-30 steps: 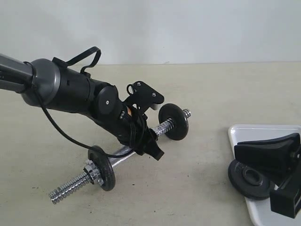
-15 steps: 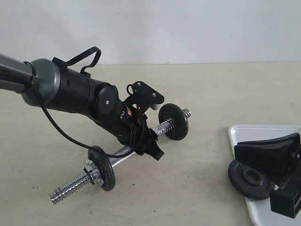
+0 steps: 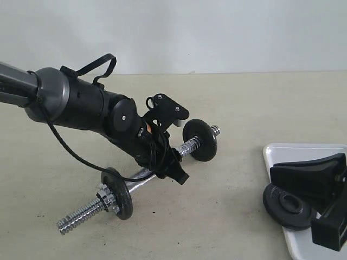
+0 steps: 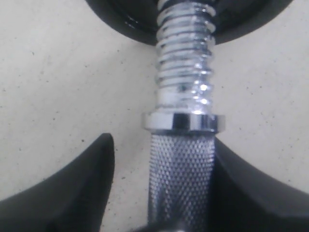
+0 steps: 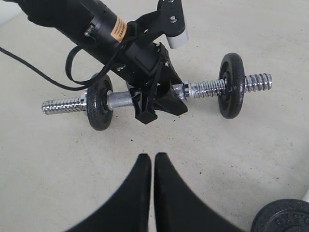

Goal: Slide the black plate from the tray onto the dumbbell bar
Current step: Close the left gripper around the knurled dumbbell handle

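Observation:
The chrome dumbbell bar (image 3: 87, 212) lies on the table with one black disc (image 3: 201, 140) at its far end and another (image 3: 118, 193) at its near end, beside a silver nut (image 3: 104, 196). My left gripper (image 3: 176, 168) straddles the bar's knurled middle (image 4: 181, 179); one finger touches it and a gap shows at the other finger (image 4: 82, 183). The black plate (image 3: 290, 206) rests on the left edge of the white tray (image 3: 303, 154). My right gripper (image 3: 276, 176) hovers well above the table, fingers (image 5: 140, 193) pressed together and empty. The plate's rim (image 5: 285, 217) shows in the right wrist view.
The beige tabletop (image 3: 233, 216) lies bare between the dumbbell and the tray. A black cable (image 3: 70, 151) hangs from the left arm (image 3: 70, 103) down toward the bar. A pale wall stands behind the table.

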Controlling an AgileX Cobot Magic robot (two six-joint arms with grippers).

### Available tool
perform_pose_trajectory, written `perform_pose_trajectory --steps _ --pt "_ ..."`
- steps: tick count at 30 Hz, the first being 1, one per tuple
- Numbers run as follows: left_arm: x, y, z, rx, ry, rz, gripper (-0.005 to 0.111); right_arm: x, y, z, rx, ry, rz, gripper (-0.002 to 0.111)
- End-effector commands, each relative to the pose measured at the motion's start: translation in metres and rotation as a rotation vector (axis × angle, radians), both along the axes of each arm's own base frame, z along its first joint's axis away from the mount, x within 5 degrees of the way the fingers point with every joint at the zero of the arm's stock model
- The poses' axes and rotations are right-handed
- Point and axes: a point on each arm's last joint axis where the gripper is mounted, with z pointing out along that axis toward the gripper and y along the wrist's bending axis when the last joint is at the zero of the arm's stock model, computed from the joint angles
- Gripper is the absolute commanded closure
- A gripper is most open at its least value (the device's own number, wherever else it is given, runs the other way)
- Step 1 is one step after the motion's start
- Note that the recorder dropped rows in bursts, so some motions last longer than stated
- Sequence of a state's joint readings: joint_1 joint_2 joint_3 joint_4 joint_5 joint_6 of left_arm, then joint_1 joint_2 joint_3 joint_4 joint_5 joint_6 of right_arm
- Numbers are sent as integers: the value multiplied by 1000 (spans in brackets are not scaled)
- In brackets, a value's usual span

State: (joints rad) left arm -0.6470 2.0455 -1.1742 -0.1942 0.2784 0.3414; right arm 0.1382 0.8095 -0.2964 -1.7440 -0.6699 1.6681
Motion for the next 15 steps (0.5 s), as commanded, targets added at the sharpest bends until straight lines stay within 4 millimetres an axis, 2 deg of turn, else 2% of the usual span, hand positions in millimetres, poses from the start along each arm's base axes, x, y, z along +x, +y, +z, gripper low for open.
perform_pose_trajectory --steps 1,15 --pt "0 -2 -1 -28 -4 27 60 1 0 1 -3 -7 -1 108" --pt "-1 -2 -2 -23 8 28 60 1 0 1 -3 -7 -1 108"
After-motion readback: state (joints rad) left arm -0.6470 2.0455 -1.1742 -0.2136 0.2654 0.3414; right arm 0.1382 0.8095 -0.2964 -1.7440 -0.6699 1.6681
